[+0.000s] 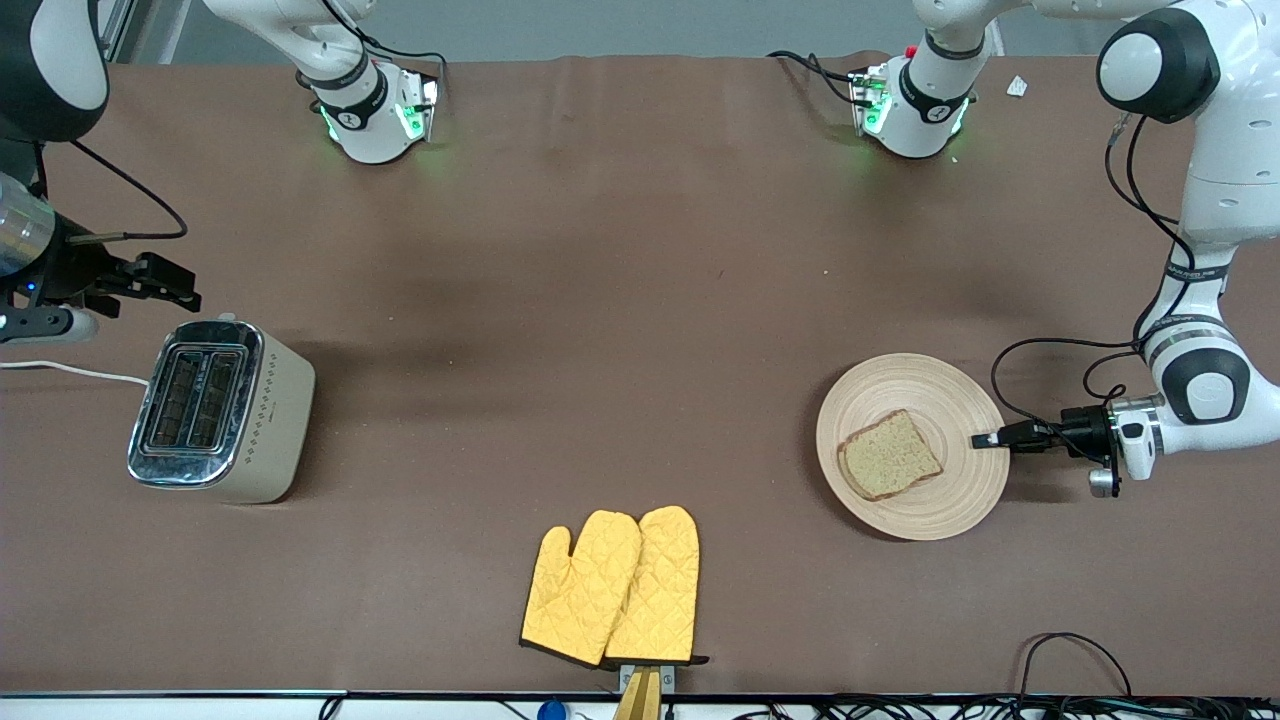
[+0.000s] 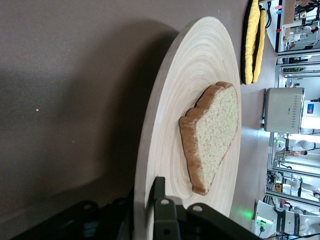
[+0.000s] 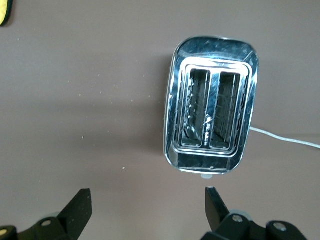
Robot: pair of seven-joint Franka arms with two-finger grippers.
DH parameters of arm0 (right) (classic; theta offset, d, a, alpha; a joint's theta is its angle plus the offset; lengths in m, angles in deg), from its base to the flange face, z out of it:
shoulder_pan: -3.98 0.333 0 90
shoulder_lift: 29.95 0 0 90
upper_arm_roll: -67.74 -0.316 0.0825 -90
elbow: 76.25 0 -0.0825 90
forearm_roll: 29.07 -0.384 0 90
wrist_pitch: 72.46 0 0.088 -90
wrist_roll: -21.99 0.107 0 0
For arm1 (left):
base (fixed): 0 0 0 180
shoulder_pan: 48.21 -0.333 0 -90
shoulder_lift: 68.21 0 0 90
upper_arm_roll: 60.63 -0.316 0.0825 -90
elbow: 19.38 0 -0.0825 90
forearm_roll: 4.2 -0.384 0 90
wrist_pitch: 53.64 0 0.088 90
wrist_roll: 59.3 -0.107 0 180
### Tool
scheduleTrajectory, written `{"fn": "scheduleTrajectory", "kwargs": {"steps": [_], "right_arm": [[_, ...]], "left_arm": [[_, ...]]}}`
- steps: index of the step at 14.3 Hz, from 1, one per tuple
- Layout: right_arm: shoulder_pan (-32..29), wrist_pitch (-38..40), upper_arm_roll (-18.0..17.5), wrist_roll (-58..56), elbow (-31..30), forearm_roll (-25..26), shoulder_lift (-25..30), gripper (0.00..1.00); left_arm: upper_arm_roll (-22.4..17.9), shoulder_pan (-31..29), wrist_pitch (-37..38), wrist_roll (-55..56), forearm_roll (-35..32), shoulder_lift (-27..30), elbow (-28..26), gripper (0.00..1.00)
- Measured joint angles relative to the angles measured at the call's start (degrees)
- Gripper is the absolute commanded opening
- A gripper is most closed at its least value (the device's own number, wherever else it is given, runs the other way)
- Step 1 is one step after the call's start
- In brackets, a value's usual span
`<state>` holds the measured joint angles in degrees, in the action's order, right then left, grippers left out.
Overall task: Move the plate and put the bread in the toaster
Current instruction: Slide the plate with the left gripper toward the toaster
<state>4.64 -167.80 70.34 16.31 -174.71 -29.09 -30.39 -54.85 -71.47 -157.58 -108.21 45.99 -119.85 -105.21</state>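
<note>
Two pincers, one closed on the plate's rim

Toaster (image 1: 220,410) stands near the table's right-arm edge, the right gripper (image 1: 165,283) wide open and empty above it. Bread (image 1: 889,455) lies on the plate (image 1: 912,390), just beside the left gripper (image 1: 985,440) clamping its rim.

- Plate (image 1: 912,390): light, pale wood, marked with fine concentric rings.
- Bread (image 1: 889,456): greenish-tan crumb with fine speckling; darker brown crust along the edge.
- Toaster (image 1: 222,412): beige body, a row of small diamond marks on its side; mirror-bright chrome top with two dark slots.
- Cord (image 1: 70,371) at the toaster: white.
- Oven mitts (image 1: 613,587): bright yellow, quilted in a diamond grid, with dark trim at the cuffs.
- Table cover (image 1: 600,330): plain, uniform brown.
- Left gripper (image 1: 982,440): black fingers on a white and black arm.
- Right gripper (image 1: 180,292): black fingers.
- Arm bases: white, glowing green.
</note>
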Motion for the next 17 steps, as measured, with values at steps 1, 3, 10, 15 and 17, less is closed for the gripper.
{"fn": "scheduleTrajectory", "kwargs": {"steps": [1,3,10,15,17], "right_arm": [[0.0,1.0,0.0,0.0,0.1,0.0,0.4,1.0],[0.0,2.6,0.3,0.2,0.4,0.0,1.4,1.0],[-1.4,4.3,0.9,0.2,0.4,-2.4,2.0,1.0],[-1.6,3.0,1.1,0.2,0.2,-2.8,1.9,1.0],[-1.7,2.9,1.1,0.2,0.1,-2.8,1.7,1.0]], "left_arm": [[0.2,0.0,0.1,0.0,0.0,0.0,0.3,0.04],[2.1,-0.2,0.0,0.0,0.0,0.3,0.9,0.03],[17.6,0.7,-10.5,6.1,0.0,2.9,-1.1,0.01],[32.8,4.2,-31.8,10.3,1.2,3.3,-11.0,0.01],[33.4,9.1,-35.5,12.8,4.2,3.3,-12.0,0.01]]}}
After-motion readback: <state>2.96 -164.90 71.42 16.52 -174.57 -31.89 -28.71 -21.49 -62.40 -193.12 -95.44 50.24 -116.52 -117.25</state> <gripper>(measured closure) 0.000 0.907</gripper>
